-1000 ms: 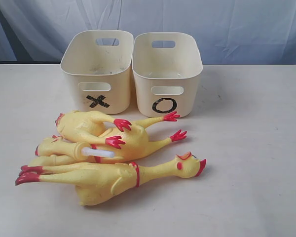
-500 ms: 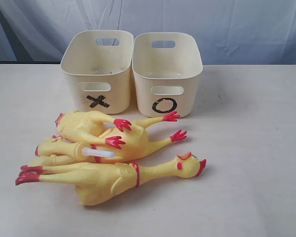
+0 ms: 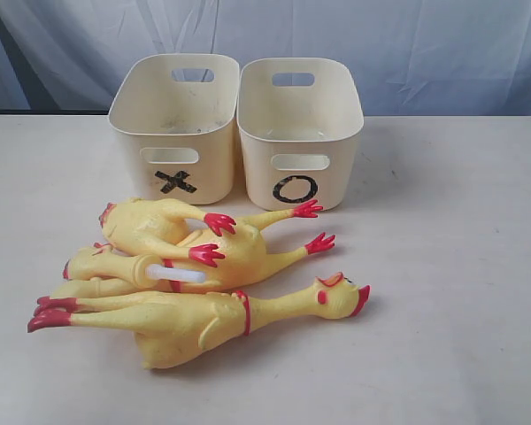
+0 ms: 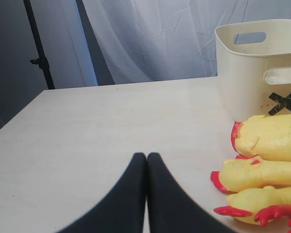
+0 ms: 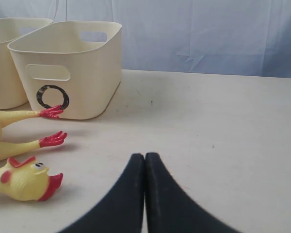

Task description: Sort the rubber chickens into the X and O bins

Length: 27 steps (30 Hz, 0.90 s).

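Before X bin [image 3: 137,173], piled rubber chickens [image 3: 195,323] overlap; count unclear.

A black X [image 3: 176,182] stands on the front wall of the left bin [image 3: 214,173] in the exterior view, and a black O [image 3: 296,189] on the front wall of the right bin [image 3: 341,177]. The left wrist view shows the X too, the right wrist view the O. Nothing else can be read
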Available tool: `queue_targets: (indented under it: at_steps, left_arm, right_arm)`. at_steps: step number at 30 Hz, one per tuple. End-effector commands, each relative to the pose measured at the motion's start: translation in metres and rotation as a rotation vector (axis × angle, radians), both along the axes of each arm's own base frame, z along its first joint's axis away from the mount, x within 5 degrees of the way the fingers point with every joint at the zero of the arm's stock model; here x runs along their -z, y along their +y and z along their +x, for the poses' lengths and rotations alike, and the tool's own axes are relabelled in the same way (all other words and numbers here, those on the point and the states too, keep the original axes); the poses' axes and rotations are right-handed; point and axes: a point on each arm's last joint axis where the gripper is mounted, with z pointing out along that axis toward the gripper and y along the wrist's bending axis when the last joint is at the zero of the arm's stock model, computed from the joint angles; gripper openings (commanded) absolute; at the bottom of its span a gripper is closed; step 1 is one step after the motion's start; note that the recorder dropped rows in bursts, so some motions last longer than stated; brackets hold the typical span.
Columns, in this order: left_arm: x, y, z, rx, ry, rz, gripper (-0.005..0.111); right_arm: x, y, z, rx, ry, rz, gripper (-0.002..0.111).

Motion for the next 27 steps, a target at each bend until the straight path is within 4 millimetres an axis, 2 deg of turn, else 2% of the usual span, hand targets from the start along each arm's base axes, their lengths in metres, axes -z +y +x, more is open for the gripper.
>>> queue_targets:
  at_steps: [1, 3, 6, 9, 16, 20, 22, 24, 27]
  left_arm:
    - [0.0, 0.0, 0.0, 0.001, -0.015, -0.005, 0.0]
    - [-0.002, -0.001, 0.0, 0.006, -0.033, -0.025, 0.0]
    - [-0.009, -0.005, 0.001, 0.024, -0.127, -0.285, 0.0]
    - [-0.018, -0.006, 0.001, 0.035, -0.226, -0.422, 0.0]
    - [-0.042, -0.002, -0.003, 0.053, -0.496, -0.441, 0.0]
    - [-0.062, 0.002, -0.013, 0.102, -0.757, -0.621, 0.0]
    - [-0.073, 0.003, -0.021, 0.131, -0.897, -0.593, 0.0]
    - [-0.076, 0.002, -0.024, 0.15, -0.945, -0.559, 0.0]
    - [-0.081, -0.003, -0.022, 0.173, -0.886, -0.5, 0.0]
  right_arm:
    - [0.001, 0.0, 0.0, -0.003, -0.007, 0.001, 0.0]
    - [0.001, 0.0, 0.0, -0.003, -0.007, 0.001, 0.0]
    - [0.001, 0.0, 0.0, -0.003, -0.007, 0.001, 0.0]
    - [0.001, 0.0, 0.0, -0.003, -0.007, 0.001, 0.0]
    - [0.001, 0.0, 0.0, -0.003, -0.007, 0.001, 0.0]
    - [0.001, 0.0, 0.0, -0.003, -0.007, 0.001, 0.0]
    - [0.001, 0.0, 0.0, -0.003, -0.007, 0.001, 0.0]
    - [0.001, 0.0, 0.0, -0.003, -0.007, 0.001, 0.0]
    - [0.001, 0.0, 0.0, -0.003, -0.007, 0.001, 0.0]
